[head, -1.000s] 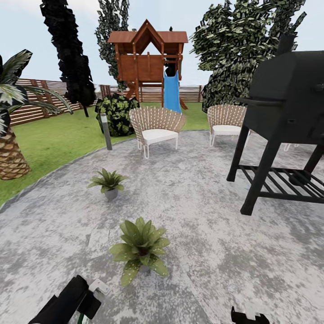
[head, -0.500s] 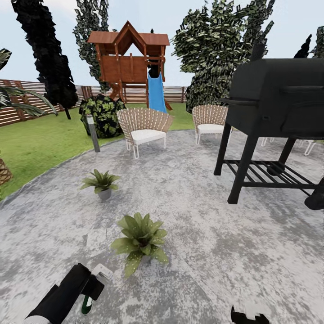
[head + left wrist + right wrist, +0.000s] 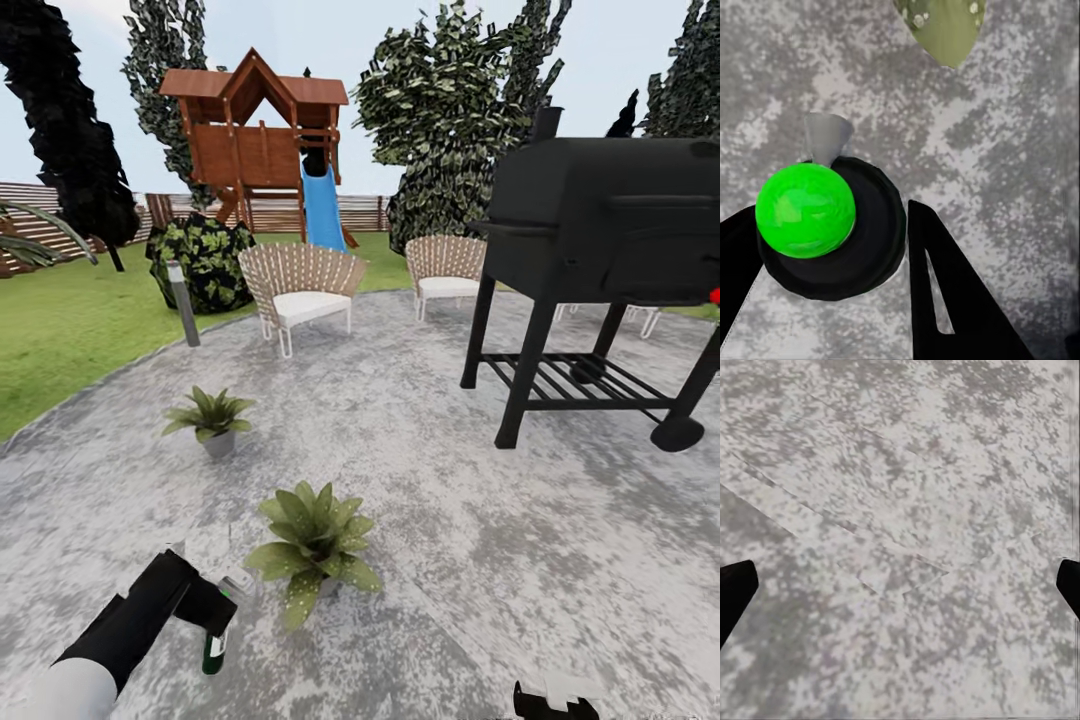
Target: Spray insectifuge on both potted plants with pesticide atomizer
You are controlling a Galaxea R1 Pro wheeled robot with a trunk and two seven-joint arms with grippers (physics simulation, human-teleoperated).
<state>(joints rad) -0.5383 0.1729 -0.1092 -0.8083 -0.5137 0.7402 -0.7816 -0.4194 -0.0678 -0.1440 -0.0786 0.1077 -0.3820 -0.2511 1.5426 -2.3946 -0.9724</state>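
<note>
Left gripper still clamped on the pesticide atomizer, now raised higher than 0.5 s ago with the nearer potted plant just beyond it; right gripper fingers spread wide over patio.

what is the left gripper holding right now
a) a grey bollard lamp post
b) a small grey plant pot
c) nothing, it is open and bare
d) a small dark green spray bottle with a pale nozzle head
d: the left gripper is shut on the small dark green spray bottle, beside the nearer speckled-leaf potted plant on the grey paved patio.
</note>
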